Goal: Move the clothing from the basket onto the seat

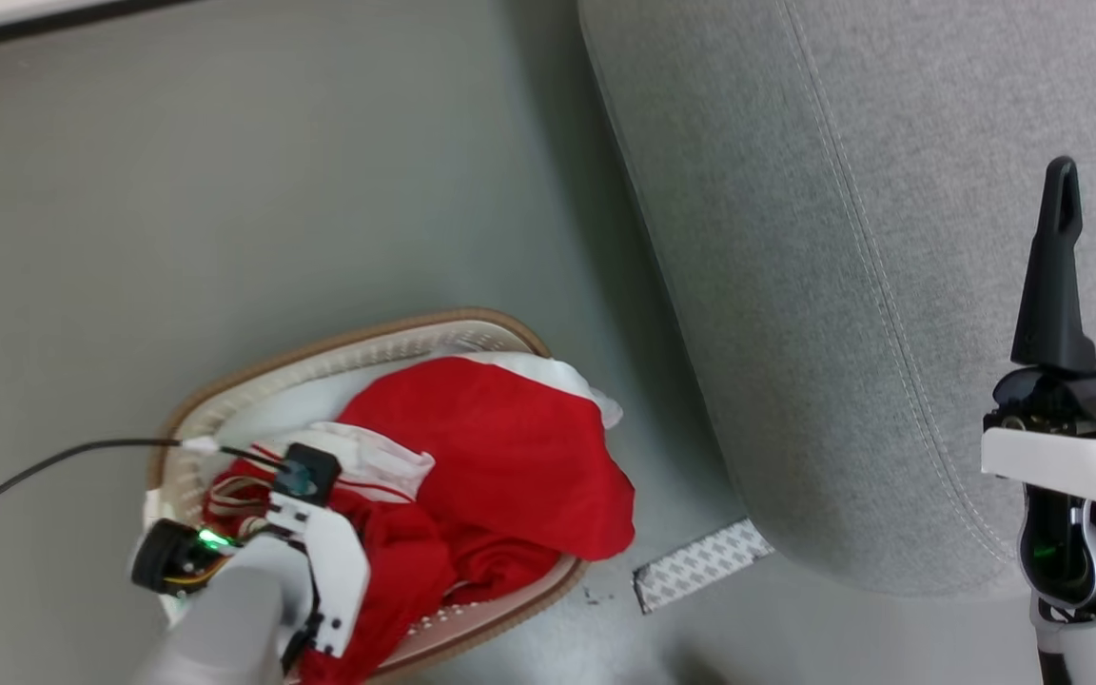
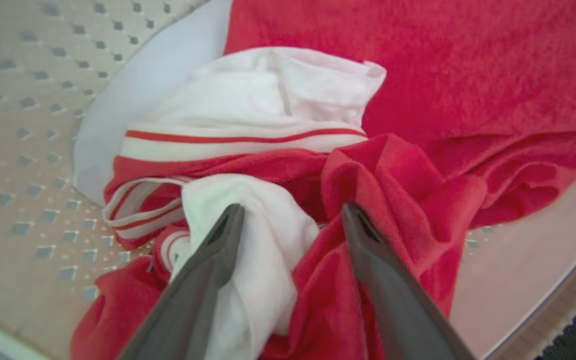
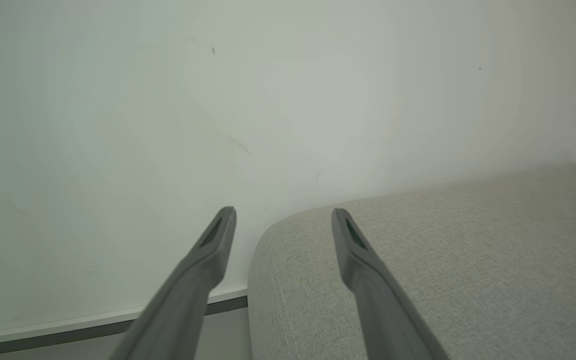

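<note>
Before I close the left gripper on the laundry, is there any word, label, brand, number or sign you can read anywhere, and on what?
No readable text anywhere.
Soft bright red clothing with white trim: stripes only, no legible label.
Cream-white perforated plastic basket: holes, no lettering.
Light grey fabric seat: bare cloth.
Grey-and-white patterned floor strip: repeating pattern, no letters.

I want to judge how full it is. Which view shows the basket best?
The head view: the basket shows nearly whole, tan rim and holed wall around the clothing. The left wrist view gives a close stretch of its holed wall. The right wrist view looks at the seat.
</note>
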Tool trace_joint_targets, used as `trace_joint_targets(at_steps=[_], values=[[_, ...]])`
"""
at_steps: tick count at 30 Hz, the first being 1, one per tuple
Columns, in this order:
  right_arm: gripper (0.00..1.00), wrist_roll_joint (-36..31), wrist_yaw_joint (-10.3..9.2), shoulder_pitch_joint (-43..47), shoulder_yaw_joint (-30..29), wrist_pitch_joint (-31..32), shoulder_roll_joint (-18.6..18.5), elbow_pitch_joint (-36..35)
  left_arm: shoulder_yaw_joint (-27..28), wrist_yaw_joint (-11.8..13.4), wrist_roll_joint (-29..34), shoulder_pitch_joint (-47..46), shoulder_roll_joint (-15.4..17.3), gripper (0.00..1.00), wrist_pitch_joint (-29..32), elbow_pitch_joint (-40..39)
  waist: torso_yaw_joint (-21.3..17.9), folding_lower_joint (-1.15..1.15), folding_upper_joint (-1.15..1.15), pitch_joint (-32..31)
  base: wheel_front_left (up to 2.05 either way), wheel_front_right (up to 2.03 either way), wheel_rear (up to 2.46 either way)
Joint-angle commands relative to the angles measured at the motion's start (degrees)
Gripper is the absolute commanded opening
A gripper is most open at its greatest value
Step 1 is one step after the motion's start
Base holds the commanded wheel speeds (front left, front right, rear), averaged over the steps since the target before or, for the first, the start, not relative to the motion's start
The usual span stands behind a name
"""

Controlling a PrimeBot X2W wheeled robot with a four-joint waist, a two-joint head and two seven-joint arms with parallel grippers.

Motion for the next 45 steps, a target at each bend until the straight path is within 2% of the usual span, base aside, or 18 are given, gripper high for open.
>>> trace_joint_targets(at_steps=[1,8,12,13,14,19,26,34,41,45], values=[[1.00,0.91,-0.12,-1.19,0.13,-0.15,0.08,-0.34,-1.59,-0.09,0.80,-0.30,-0.40,1.00,1.44,0.74,-1.55,-0.01,0.00,1.99,0.00,0.00,0.00],[1.00,2.19,-0.12,-1.92,0.45,-0.15,0.07,0.12,-10.63,-0.01,1.72,-1.27,-0.10,1.00,11.03,2.45,-2.71,-0.01,0.00,3.80,0.00,0.00,0.00],[1.00,2.38,-0.12,-2.22,0.79,-0.15,0.07,0.47,-13.94,-0.01,1.16,-2.04,0.83,1.00,12.90,2.67,-2.93,-0.01,0.00,4.32,0.00,0.00,0.00],[1.00,2.36,-0.12,-2.22,0.90,-0.15,0.07,0.61,-14.45,-0.01,0.33,-1.87,0.61,0.36,12.53,2.70,-2.94,-0.01,0.00,4.35,0.00,0.00,0.00],[1.00,2.30,-0.12,-2.23,0.93,-0.15,0.07,0.69,-14.87,-0.01,-0.42,-1.85,0.54,0.00,11.94,2.65,-2.91,-0.01,0.00,4.37,0.00,0.00,0.00],[1.00,1.21,-0.12,-2.41,0.45,-0.15,0.07,1.10,-17.25,-0.02,-3.22,-2.41,0.24,0.00,8.99,1.97,-1.69,-0.01,0.00,3.31,0.00,0.00,0.00],[1.00,-1.12,-0.12,-2.30,0.45,-0.15,0.03,1.69,-19.38,-0.02,-8.76,0.08,-1.85,0.00,5.38,0.45,1.15,-0.01,0.00,-2.82,0.00,0.00,0.00],[1.00,-4.91,-0.12,0.86,0.52,-0.15,-0.02,3.10,-23.24,-0.02,-17.87,3.90,-4.05,0.00,-0.16,-4.09,6.47,-0.01,0.00,-14.03,0.00,0.00,0.00],[1.00,-7.88,-0.12,3.62,0.57,-0.15,-0.12,4.34,-26.13,-0.02,-25.81,5.93,-4.57,0.00,-5.45,-8.73,10.92,-0.01,0.00,-21.98,0.00,0.00,0.00],[1.00,-5.76,-0.12,5.32,-0.19,-0.15,-0.46,4.63,-27.18,-0.02,-30.71,6.63,-4.80,0.00,-8.48,-12.49,13.58,-0.01,0.00,-25.84,0.00,0.00,0.00]])
